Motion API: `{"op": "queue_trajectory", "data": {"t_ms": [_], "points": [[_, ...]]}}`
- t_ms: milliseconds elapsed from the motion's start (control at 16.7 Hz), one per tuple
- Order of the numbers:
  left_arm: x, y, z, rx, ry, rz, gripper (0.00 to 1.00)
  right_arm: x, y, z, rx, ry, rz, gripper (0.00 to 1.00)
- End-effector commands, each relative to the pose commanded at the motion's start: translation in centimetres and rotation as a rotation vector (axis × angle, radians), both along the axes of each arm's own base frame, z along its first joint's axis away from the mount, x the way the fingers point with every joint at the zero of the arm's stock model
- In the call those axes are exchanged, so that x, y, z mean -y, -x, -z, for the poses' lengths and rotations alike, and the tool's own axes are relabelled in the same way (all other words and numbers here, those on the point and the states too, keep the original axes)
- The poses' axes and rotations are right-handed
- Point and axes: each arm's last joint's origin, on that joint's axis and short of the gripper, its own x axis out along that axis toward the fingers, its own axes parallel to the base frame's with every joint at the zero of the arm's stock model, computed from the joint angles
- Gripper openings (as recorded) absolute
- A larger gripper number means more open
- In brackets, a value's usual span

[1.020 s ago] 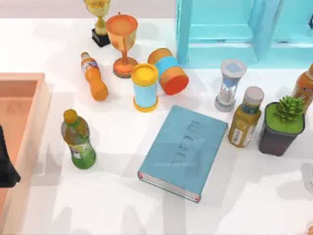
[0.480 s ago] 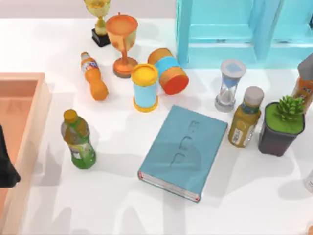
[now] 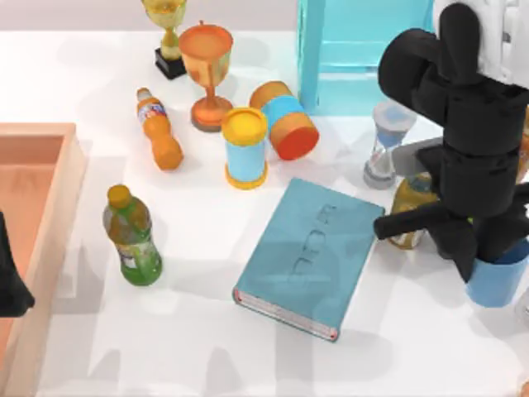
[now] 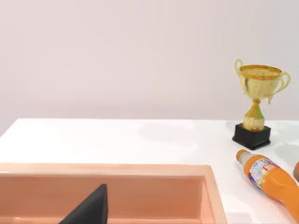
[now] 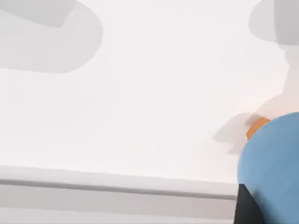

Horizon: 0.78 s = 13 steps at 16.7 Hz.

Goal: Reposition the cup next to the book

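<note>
The teal-blue book (image 3: pixel 310 252) lies flat in the middle of the table, white page edges and red trim toward the front. My right gripper (image 3: pixel 486 252) hangs to the right of the book, shut on the small blue cup (image 3: pixel 498 283), its black fingers reaching down over the rim. The cup stands apart from the book's right edge. In the right wrist view the cup (image 5: pixel 275 168) sits close beside a dark finger (image 5: pixel 247 207) above the white tabletop. My left gripper (image 3: pixel 10 277) is parked at the far left, over the wooden crate.
Behind the book stand an orange goblet (image 3: pixel 207 58), a gold trophy (image 3: pixel 168 25), two yellow-and-blue cylinders (image 3: pixel 245 147), an hourglass (image 3: pixel 382 157) and a teal shelf (image 3: pixel 355 58). An orange bottle (image 3: pixel 159 128) lies at the left, near a green bottle (image 3: pixel 132 236). A wooden crate (image 3: pixel 50 174) fills the left edge.
My right arm has swung in from the right with the blue cup and now covers the plant pot and part of the yellow bottle. The left arm has not moved.
</note>
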Motion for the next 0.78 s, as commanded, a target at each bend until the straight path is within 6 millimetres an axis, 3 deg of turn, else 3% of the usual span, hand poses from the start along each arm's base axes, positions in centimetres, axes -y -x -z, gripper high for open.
{"op": "queue_trajectory", "data": {"t_ms": [240,420,600,780], "points": [[0.0,0.0,0.0,0.000,0.000,0.000,1.00,-5.4,3.5,-0.3,0.151,0.004,0.142,0.00],[0.0,0.0,0.0,0.000,0.000,0.000,1.00,-8.3,5.5,-0.9,0.250,-0.046,0.191,0.00],[0.0,0.0,0.0,0.000,0.000,0.000,1.00,-9.6,6.4,-1.3,0.297,-0.082,0.207,0.00],[0.0,0.0,0.0,0.000,0.000,0.000,1.00,-9.6,6.4,-1.3,0.297,-0.082,0.207,0.00]]}}
